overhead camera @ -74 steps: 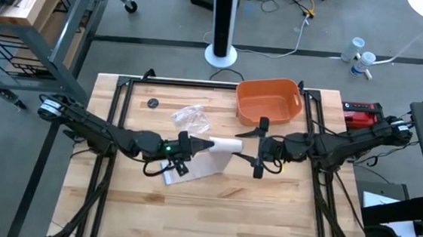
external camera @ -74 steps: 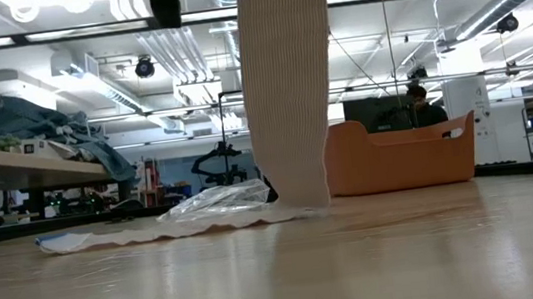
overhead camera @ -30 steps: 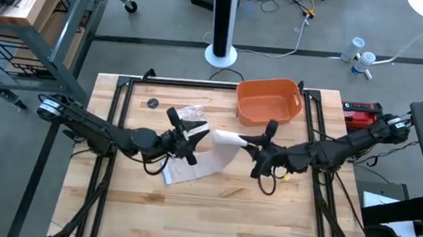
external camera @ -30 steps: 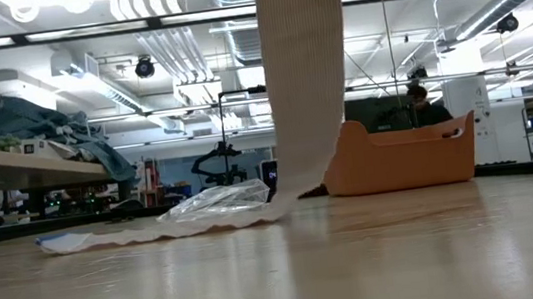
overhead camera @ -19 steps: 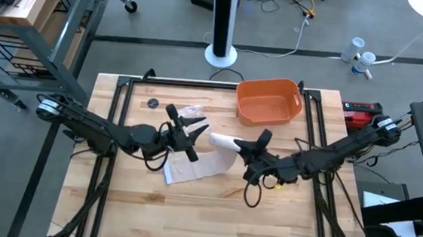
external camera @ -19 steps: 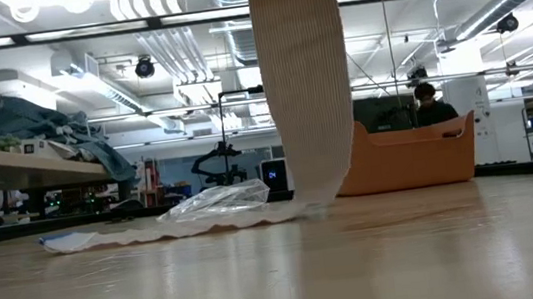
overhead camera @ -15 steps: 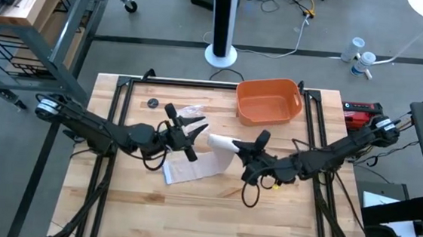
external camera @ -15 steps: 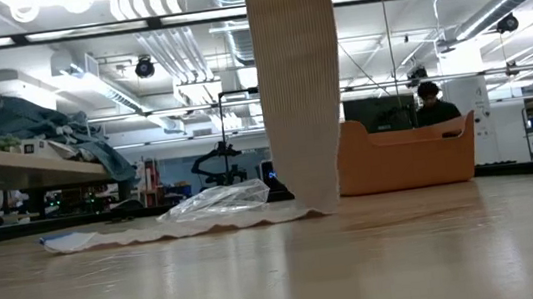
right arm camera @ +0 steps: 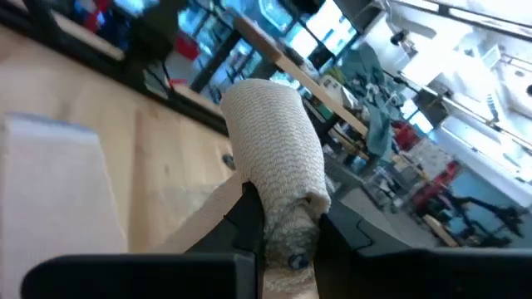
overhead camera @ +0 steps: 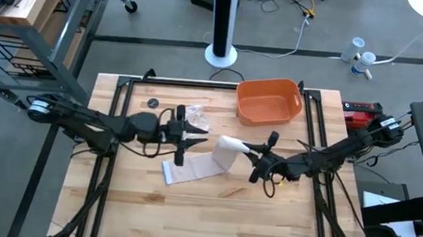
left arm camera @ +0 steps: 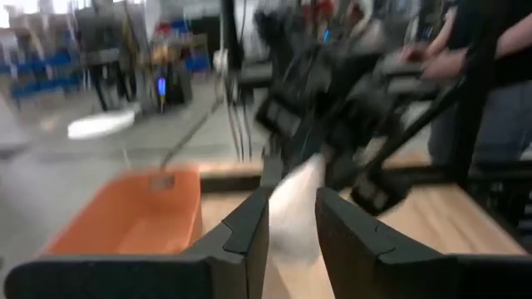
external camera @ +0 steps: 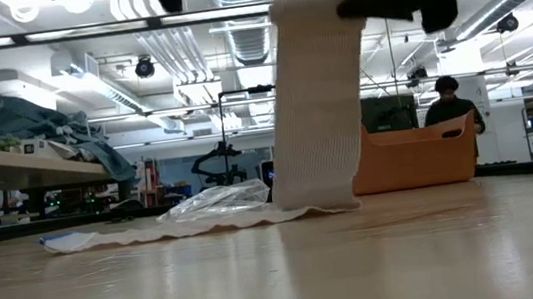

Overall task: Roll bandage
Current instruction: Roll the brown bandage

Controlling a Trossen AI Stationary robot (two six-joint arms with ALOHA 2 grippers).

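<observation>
both end effectors shifted; bandage (overhead camera: pixel 220 157) roll now lower.

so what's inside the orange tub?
The orange tub looks empty from the high view: bare orange floor. The low view shows only its outer wall; the bandage covers its left end.

Robotics lab: workbenches (external camera: pixel 16 158), ceiling strip lights (external camera: pixel 82 31).
</observation>
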